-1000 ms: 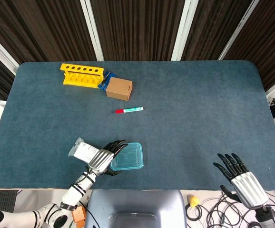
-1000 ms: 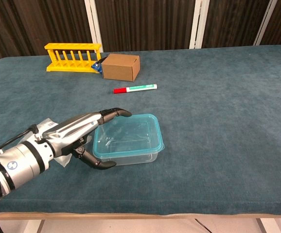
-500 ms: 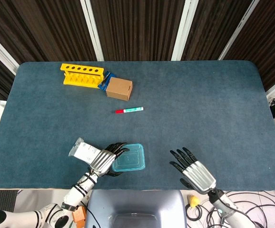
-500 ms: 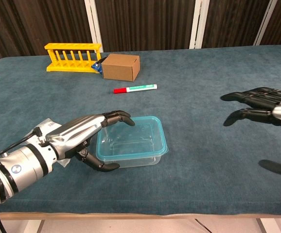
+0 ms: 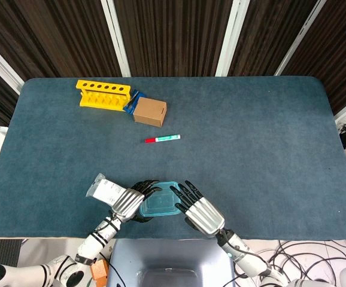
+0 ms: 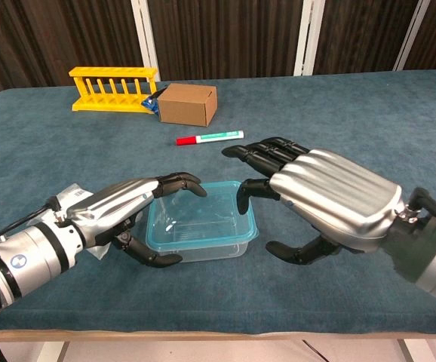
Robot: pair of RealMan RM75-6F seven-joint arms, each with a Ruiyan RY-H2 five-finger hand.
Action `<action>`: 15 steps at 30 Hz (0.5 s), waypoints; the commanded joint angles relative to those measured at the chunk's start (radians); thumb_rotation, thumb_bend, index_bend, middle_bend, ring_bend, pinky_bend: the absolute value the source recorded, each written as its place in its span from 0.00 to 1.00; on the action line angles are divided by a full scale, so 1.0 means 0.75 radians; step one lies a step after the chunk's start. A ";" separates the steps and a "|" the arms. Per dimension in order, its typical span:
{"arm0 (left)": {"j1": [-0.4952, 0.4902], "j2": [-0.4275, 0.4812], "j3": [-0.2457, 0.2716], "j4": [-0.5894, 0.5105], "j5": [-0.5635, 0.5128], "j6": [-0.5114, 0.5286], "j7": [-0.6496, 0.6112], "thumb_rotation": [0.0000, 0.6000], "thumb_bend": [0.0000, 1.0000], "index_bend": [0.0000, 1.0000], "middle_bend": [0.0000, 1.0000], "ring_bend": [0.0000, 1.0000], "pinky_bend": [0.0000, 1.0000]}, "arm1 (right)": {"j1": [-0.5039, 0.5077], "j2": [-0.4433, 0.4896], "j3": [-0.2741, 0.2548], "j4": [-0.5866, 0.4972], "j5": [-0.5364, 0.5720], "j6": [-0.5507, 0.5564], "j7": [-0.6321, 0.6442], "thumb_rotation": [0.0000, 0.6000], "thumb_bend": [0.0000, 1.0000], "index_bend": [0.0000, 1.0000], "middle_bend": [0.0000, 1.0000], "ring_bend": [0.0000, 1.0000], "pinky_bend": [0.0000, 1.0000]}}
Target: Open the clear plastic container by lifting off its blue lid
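Observation:
The clear plastic container (image 5: 160, 205) with its blue lid (image 6: 197, 217) on sits near the table's front edge, left of centre. My left hand (image 5: 127, 201) (image 6: 116, 205) grips the container's left end, fingers curled over the lid's rim and thumb low on the front wall. My right hand (image 5: 200, 210) (image 6: 327, 196) hovers at the container's right side with its fingers spread. Its fingertips (image 6: 242, 204) are at the lid's right rim, and whether they touch it I cannot tell. The right hand holds nothing.
A white packet (image 5: 103, 187) (image 6: 71, 197) lies under my left wrist. Further back are a red-capped marker (image 5: 162, 139) (image 6: 210, 138), a cardboard box (image 5: 149, 112) (image 6: 188, 104) and a yellow rack (image 5: 104, 95) (image 6: 112, 89). The table's front edge (image 6: 225, 332) is close.
My right hand has swept in from the far right to the container's right side. My left hand's fingers have curled down onto the lid's rim, and the container has shifted slightly.

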State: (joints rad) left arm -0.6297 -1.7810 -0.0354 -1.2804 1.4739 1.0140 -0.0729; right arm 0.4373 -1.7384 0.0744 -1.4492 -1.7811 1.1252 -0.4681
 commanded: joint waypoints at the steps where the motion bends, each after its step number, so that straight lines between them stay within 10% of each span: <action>1: 0.001 0.003 0.000 0.000 0.001 0.001 -0.007 1.00 0.25 0.29 0.25 0.14 0.29 | 0.019 -0.027 0.006 0.030 0.026 -0.011 -0.020 1.00 0.25 0.41 0.00 0.00 0.00; 15: 0.007 0.001 0.003 0.016 0.011 0.018 -0.004 1.00 0.25 0.30 0.25 0.14 0.29 | 0.051 -0.095 -0.015 0.098 0.064 0.033 0.002 1.00 0.25 0.47 0.00 0.00 0.00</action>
State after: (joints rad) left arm -0.6245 -1.7802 -0.0327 -1.2684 1.4818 1.0276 -0.0759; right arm 0.4745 -1.8070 0.0637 -1.3776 -1.7345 1.1473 -0.4635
